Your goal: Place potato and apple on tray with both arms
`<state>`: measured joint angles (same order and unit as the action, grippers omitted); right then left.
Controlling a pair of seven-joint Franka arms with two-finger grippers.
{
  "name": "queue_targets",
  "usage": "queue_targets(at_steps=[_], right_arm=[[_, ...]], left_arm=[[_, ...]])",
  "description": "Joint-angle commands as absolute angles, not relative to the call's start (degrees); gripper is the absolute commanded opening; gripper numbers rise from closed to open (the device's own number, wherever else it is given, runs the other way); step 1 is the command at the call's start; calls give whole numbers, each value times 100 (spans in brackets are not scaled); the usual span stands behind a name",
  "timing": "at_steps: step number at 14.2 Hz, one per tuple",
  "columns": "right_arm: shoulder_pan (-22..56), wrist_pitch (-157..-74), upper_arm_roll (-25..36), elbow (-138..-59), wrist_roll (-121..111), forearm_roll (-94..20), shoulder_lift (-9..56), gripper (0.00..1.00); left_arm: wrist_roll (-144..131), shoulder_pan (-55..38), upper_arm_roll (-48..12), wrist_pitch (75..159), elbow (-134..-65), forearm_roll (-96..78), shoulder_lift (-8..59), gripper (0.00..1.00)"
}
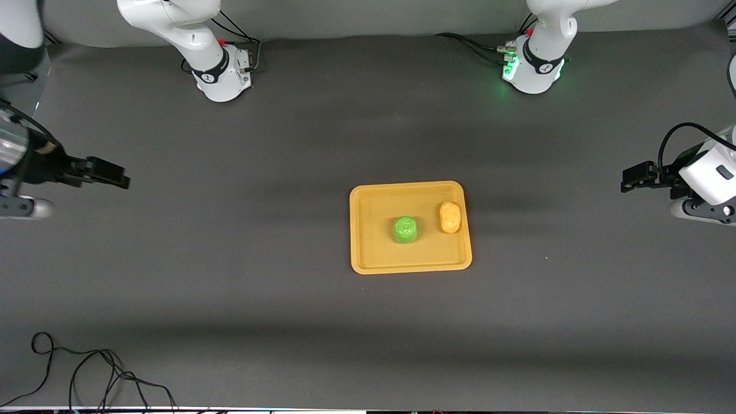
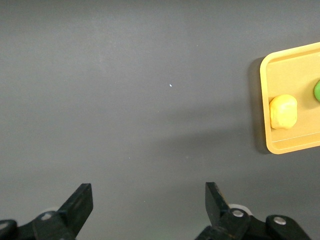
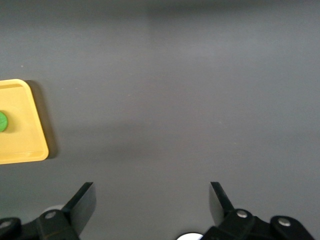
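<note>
The yellow-orange tray [image 1: 368, 261] lies mid-table. The green apple [image 1: 405, 229] sits on it near its middle. The yellow-orange potato [image 1: 450, 217] lies on it beside the apple, toward the left arm's end. My left gripper [image 1: 627, 178] is open and empty, up over the bare mat at the left arm's end. My right gripper [image 1: 118, 175] is open and empty over the mat at the right arm's end. The left wrist view shows the tray [image 2: 287, 145], potato [image 2: 283, 111] and a sliver of apple [image 2: 317, 91]. The right wrist view shows the tray [image 3: 25, 150] and apple [image 3: 2, 121].
A dark grey mat [image 1: 230, 259] covers the table. The two arm bases [image 1: 221, 75] [image 1: 532, 69] stand along the edge farthest from the front camera. A loose black cable [image 1: 86, 374] lies at the near edge toward the right arm's end.
</note>
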<state>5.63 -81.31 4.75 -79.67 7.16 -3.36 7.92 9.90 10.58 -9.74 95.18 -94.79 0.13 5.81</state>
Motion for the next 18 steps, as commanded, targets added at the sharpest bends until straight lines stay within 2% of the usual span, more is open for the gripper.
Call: queue_targets(at_steps=[1, 4, 12, 18], right_arm=[[142, -8665, 229, -9332, 563, -220, -174, 100], [-26, -8763, 228, -9554, 554, -220, -351, 100], [35, -8763, 299, -9352, 299, 25, -193, 100], [26, -9069, 299, -9422, 211, 35, -141, 100]], left_arm=[[923, 1011, -940, 9615, -9606, 88, 431, 100], [949, 1002, -940, 9642, -9606, 88, 422, 100], [967, 984, -940, 9633, -9606, 97, 439, 100], [1019, 993, -940, 9615, -9606, 211, 448, 100]])
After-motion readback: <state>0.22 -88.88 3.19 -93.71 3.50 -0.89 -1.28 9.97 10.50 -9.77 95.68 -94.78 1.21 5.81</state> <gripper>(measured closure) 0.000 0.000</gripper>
